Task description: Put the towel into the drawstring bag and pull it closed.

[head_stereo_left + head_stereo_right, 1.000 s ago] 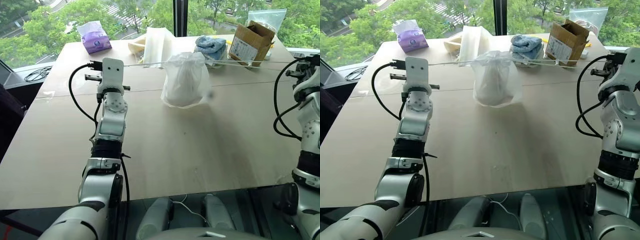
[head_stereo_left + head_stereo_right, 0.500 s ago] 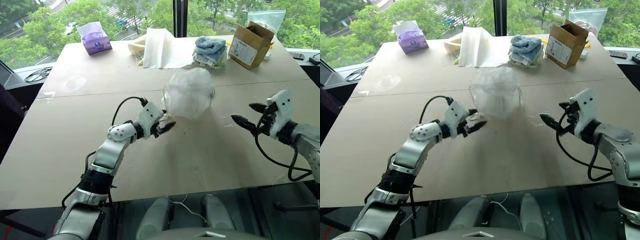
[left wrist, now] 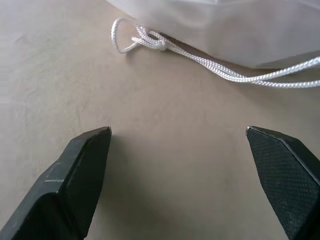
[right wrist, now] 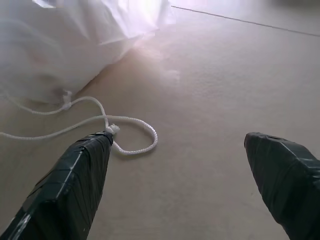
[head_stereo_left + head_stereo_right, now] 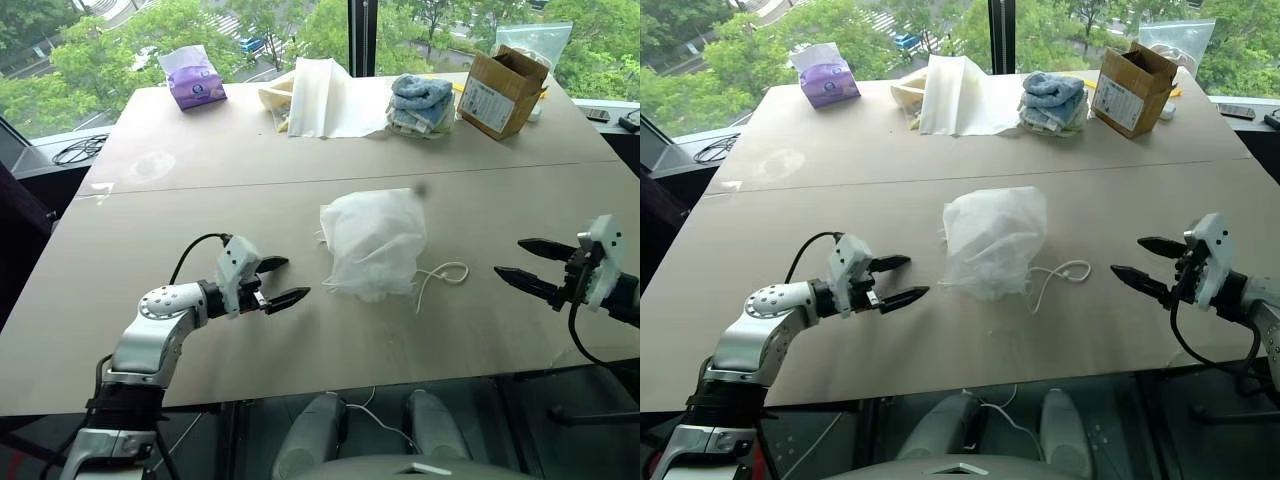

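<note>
A second earlier we had the drawstring bag (image 5: 374,243) strung up between raised arms by its cords; now both had let go and it lay bulging on the bench (image 5: 200,160) between our claws. The left claw (image 5: 278,281) and right claw (image 5: 521,259) stood spread wide and empty, each facing a cord loop (image 5: 441,275). We judged the towel inside and the pull-closed done.

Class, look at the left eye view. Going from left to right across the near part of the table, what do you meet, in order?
Left end effector → drawstring bag → loose white cord loop → right end effector.
</note>
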You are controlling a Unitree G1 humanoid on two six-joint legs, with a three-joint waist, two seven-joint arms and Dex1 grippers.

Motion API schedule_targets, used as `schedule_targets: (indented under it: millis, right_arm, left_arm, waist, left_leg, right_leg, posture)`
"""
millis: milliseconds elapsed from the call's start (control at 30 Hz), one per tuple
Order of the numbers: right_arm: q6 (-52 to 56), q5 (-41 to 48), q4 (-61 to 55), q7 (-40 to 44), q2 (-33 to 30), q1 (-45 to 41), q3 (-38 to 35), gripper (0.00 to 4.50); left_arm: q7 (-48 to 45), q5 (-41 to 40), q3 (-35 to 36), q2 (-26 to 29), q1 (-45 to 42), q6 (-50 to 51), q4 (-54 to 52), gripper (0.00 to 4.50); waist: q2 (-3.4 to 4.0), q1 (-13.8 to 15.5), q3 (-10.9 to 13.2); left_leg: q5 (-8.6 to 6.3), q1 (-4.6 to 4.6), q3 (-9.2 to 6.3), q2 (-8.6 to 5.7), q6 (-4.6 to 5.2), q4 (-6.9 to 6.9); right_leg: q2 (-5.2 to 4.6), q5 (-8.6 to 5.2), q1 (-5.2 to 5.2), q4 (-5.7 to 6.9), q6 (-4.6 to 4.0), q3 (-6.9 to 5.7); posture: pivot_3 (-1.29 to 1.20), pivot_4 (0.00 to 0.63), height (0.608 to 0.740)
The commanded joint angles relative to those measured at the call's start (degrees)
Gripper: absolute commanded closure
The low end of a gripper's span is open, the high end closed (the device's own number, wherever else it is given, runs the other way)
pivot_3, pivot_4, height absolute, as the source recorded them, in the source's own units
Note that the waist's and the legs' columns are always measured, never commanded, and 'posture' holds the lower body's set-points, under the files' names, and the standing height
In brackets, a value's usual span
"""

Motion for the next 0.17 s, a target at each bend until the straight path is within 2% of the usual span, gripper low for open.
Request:
schedule_targets:
  millis: [33, 167]
  right_arm:
    - [-6.8, -0.1, 1.4, 4.0, 0.5, 1.4, -2.8, 0.00]
    - [-7.4, 0.5, 2.1, 4.7, 0.8, 2.2, -2.5, 0.00]
  left_arm:
    - [-1.6, -1.2, 3.8, 2.6, 0.6, -0.8, 0.2, 0.05]
    - [-1.1, -1.6, 5.5, 2.3, 0.7, -0.9, 1.1, 0.05]
  waist:
    - [0.02, 0.0, 0.0]
    - [0.02, 0.0, 0.0]
  left_leg:
    - [0.00, 0.00, -0.01, 0.00, 0.00, 0.00]
    - [-0.02, 0.00, 0.03, -0.01, 0.04, 0.00]
  right_leg:
    - [0.00, 0.00, 0.00, 0.00, 0.00, 0.00]
    - [-0.03, 0.00, 0.01, -0.02, 0.00, 0.04]
  posture:
    - [0.00, 0.150, 0.740]
    - [0.00, 0.150, 0.740]
